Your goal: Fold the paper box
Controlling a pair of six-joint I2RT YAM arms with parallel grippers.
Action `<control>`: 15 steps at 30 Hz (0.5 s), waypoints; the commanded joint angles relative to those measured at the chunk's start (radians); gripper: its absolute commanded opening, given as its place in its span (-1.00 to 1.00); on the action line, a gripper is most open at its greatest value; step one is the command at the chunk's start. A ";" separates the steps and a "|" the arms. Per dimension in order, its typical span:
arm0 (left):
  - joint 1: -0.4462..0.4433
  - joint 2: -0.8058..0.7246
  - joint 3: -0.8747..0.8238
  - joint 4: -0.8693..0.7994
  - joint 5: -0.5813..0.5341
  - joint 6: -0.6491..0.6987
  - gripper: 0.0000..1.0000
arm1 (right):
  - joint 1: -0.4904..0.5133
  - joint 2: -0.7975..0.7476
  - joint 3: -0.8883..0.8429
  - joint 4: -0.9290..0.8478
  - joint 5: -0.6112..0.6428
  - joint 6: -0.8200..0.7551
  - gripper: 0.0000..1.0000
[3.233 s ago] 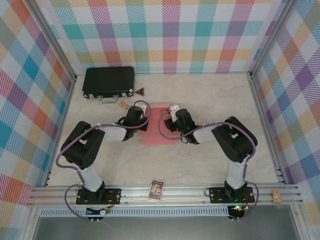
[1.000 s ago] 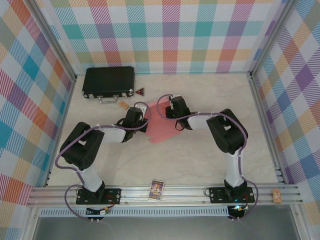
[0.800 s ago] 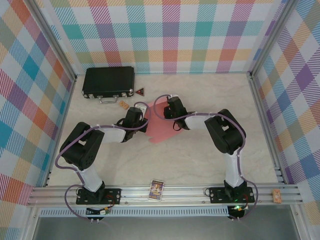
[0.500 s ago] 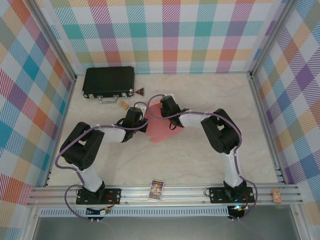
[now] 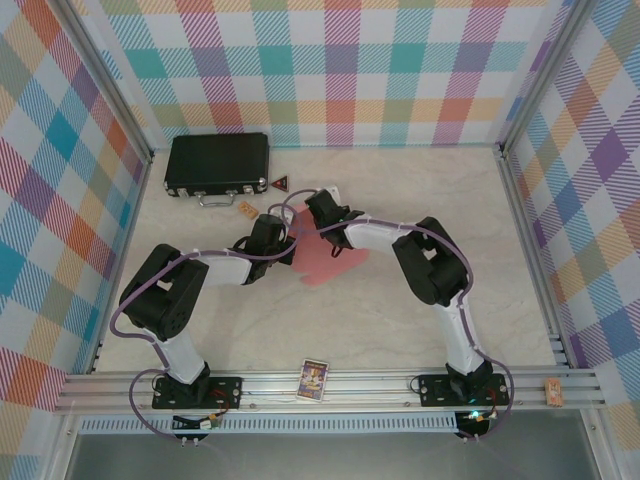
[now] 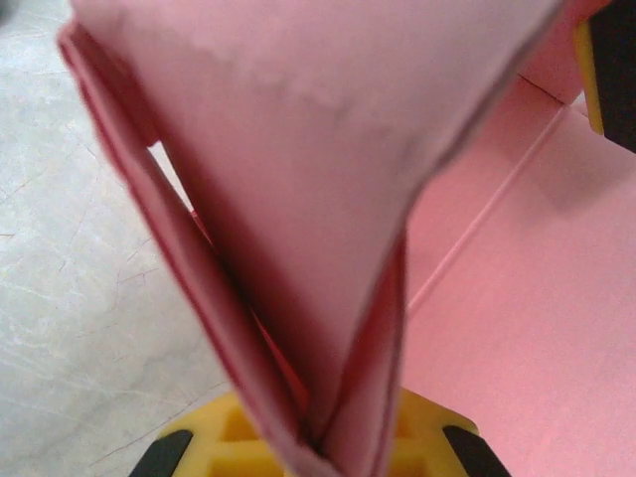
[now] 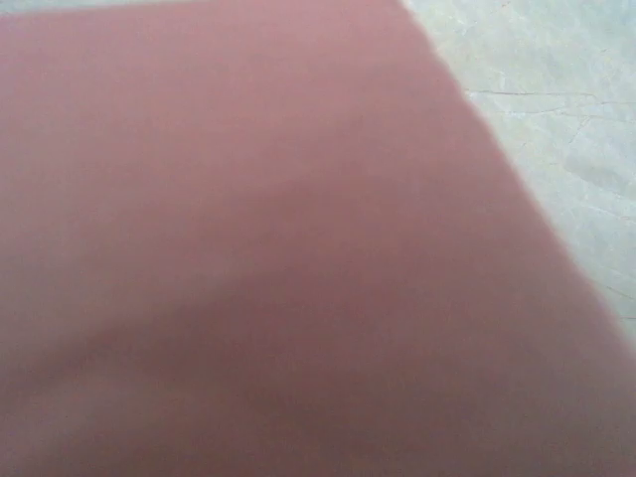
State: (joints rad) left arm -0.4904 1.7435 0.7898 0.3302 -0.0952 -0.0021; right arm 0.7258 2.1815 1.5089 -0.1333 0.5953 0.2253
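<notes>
1. The paper box lies a little left of the top view's centre, on the pale marble-patterned table, between the two wrists. It is salmon-pink card, partly folded, with a flat panel spreading toward the lower right.
2. The left gripper sits at the left edge of the pink card, its arm reaching in from the lower left.
3. In the left wrist view the left gripper is clenched on the paper box. Several layers of card run down into the narrow gap between the yellow pads at the bottom of the frame. One flap stands up and fans toward the top, and creased flat panels lie to the right.
4. The right gripper is over the upper edge of the card, just beside the left gripper, with its arm arching in from the right.
5. The right wrist view has blurred pink card very close to the lens, with bare table at the upper right. The right pincer is slightly open, but whether card is caught between its fingers cannot be told.
6. A black case with latches rests in the upper left of the table, well apart from the card.
7. A small red triangle lies just right of the case, and a small tan tag lies below it.
8. A picture card rests on the rail at the bottom centre, between the arm bases.
</notes>
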 commanded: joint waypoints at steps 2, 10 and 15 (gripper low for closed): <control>-0.024 0.016 0.007 -0.051 0.090 0.028 -0.95 | 0.036 0.063 0.024 -0.136 0.038 -0.045 -0.74; -0.023 0.018 0.012 -0.057 0.083 0.024 -0.95 | 0.041 0.096 0.087 -0.225 0.087 0.022 -0.76; -0.024 0.020 0.014 -0.058 0.078 0.024 -0.95 | 0.042 0.098 0.103 -0.255 0.083 0.092 -0.75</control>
State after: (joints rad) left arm -0.4904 1.7435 0.7967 0.3168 -0.0952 -0.0032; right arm 0.7498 2.2269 1.6104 -0.2680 0.6807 0.2813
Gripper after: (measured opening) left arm 0.053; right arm 0.124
